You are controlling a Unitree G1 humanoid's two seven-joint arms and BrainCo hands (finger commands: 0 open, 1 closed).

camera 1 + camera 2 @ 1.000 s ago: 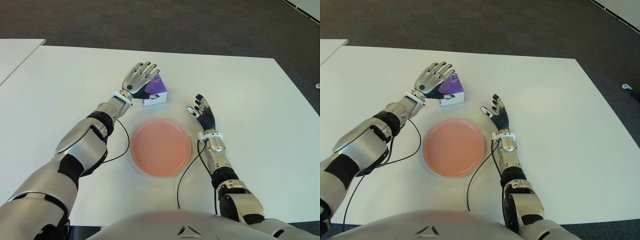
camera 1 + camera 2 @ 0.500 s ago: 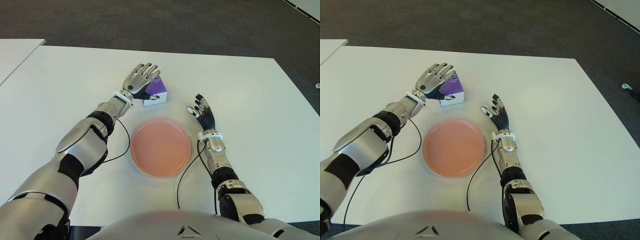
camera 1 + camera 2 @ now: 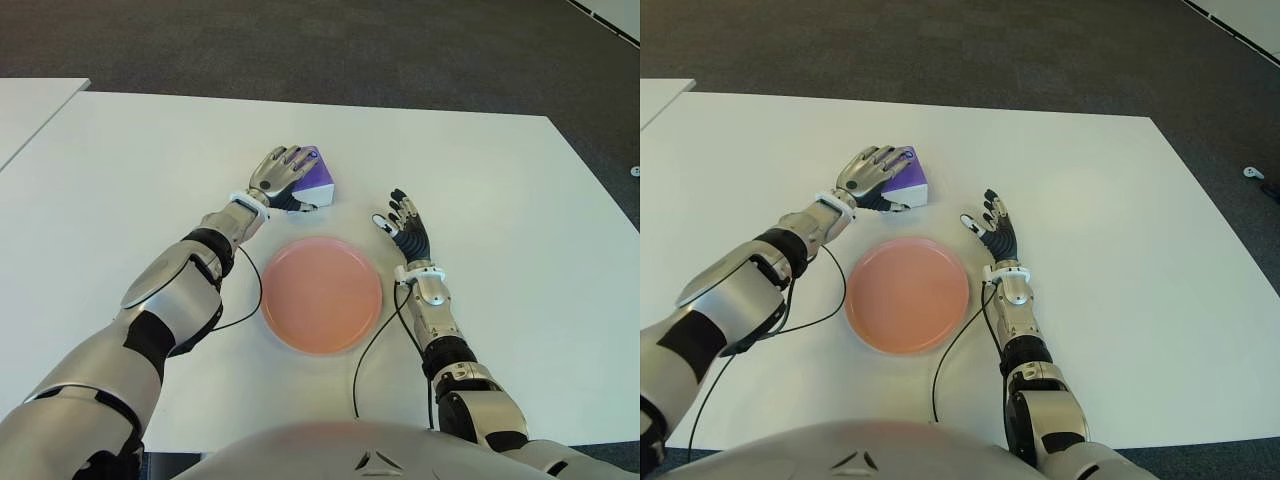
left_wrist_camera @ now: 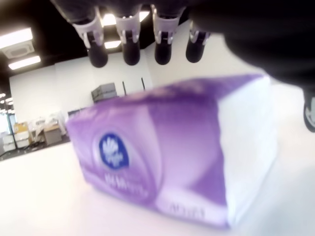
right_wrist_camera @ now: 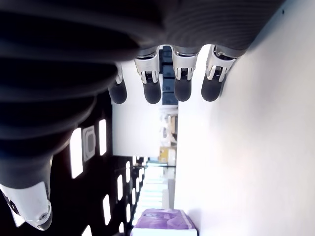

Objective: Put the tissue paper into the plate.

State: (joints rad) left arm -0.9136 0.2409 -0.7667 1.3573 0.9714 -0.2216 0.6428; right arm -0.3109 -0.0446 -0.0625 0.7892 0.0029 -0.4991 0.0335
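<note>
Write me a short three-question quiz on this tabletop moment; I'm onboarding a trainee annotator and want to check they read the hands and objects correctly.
1. True or false: the tissue pack already lies in the pink plate.
2. Which hand is over the tissue pack? A) the left hand B) the right hand C) neither
3. Fill in: the right hand shows on the ______ side of the plate, fingers spread and holding nothing.

Key
1. False: the pack sits on the white table beyond the plate, which holds nothing.
2. A: its fingers reach over the pack's top, not yet closed around it.
3. right
</note>
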